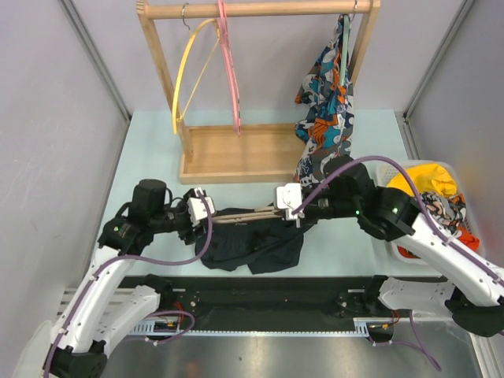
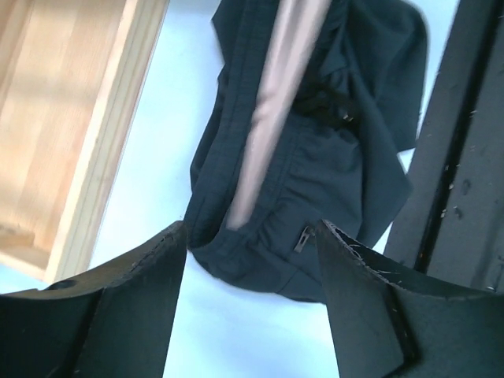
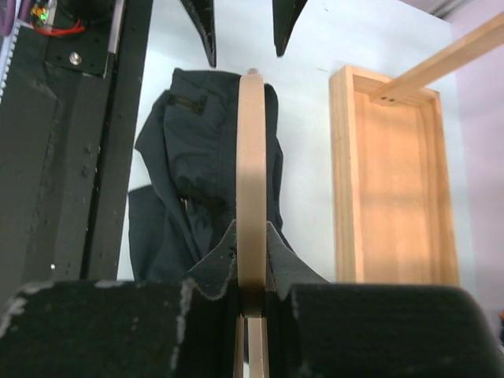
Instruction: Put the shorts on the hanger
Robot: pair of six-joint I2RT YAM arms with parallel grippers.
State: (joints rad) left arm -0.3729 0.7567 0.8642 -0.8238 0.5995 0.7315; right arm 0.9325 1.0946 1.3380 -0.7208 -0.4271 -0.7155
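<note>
R gripper [image 3: 250,248]: was found clamped on thin tan wooden hanger [image 3: 252,157]. Dark navy soft fabric shorts [image 3: 197,157]: were lying beneath hanger, near front edge of pale blue table [image 1: 150,157]. L gripper [image 2: 250,236]: was held wide open, nothing gripped, at shorts' waistband end, opp. R gripper.

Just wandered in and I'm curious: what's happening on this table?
Two robot arms are fitting dark navy fabric shorts onto a thin tan wooden hanger. The right arm has its jaws shut on the hanger, with the shorts lying on the table below it. The left arm holds its jaws open at the hanger's other end.
</note>
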